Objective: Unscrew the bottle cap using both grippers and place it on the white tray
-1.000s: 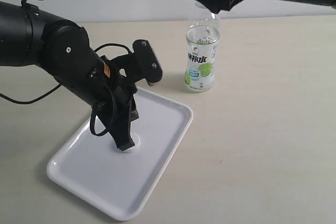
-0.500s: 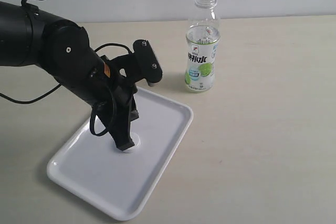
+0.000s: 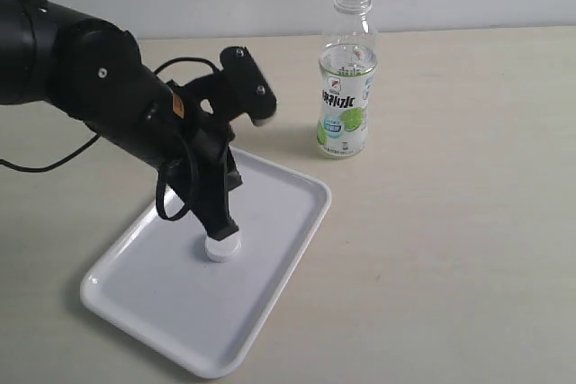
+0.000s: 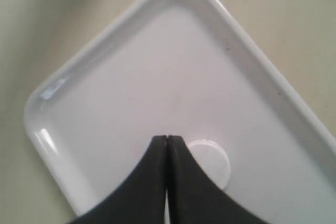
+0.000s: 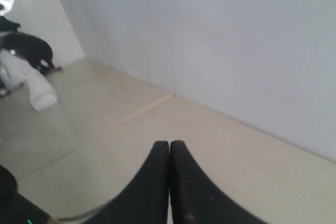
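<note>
Black arm links fill the left of the exterior view, where the left gripper (image 3: 223, 227) points steeply down over the white tray (image 3: 126, 299). A black cable (image 3: 165, 209) loops beside the wrist. In the left wrist view its jaws are pressed together along a thin seam, and nothing is caught between the fingertips (image 4: 155, 153).

The bottle cap (image 3: 222, 248) lies flat on the tray's floor, roughly in the middle and clear of the raised rim. It sits below the closed tips, outside them. One finger hides part of the cap's edge in the wrist view. The tip stands above it, but I cannot tell by how much.

The tray rests on a beige table (image 3: 450, 240), turned at an angle, with its far corner pointing toward the bottle (image 3: 343, 87). The bottle stands upright on the table just beyond that corner, apart from the rim and well apart from the cap. Its threaded neck is open at the top, and the label with the green lime faces the camera.

Only the right wrist view shows the right gripper (image 5: 169, 143). Its two dark fingers meet tip to tip and hold nothing. Beyond them are a beige surface and a pale wall (image 5: 220, 40).
</note>
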Robot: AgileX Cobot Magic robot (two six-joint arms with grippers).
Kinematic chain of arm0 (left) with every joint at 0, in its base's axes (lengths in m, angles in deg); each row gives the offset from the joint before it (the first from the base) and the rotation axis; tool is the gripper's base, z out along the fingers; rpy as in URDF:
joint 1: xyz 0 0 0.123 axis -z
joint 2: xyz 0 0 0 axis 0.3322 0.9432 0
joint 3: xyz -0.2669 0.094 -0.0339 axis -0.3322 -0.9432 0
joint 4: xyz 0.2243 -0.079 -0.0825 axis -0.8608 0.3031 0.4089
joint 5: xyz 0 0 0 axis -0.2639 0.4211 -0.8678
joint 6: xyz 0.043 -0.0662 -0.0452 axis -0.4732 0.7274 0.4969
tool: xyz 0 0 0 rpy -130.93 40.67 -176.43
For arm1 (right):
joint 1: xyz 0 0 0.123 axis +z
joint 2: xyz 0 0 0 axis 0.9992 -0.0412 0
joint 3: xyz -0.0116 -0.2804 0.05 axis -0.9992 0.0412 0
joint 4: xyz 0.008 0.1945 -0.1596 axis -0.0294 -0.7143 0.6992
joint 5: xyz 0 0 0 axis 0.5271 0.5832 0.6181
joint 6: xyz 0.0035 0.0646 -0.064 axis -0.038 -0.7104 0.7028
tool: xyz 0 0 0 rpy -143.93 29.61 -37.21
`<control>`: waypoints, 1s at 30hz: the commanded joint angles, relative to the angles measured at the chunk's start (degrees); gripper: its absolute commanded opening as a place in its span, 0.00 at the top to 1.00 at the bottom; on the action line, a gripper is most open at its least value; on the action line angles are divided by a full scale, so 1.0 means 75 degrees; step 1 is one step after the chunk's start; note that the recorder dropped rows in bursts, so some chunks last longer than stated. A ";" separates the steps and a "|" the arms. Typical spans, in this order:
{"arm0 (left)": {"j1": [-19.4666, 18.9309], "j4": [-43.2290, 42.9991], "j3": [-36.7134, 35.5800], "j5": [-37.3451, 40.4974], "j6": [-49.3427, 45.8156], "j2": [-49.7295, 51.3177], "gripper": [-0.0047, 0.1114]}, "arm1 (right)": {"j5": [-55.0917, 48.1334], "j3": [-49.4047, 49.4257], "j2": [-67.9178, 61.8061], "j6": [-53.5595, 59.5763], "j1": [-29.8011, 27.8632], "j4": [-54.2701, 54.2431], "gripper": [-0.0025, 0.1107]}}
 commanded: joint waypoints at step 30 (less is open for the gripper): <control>0.0417 0.1456 -0.7796 -0.6726 0.3435 -1.0623 0.96 | -0.5396 0.7490 0.7486 0.2482 0.0000 -0.1984 0.98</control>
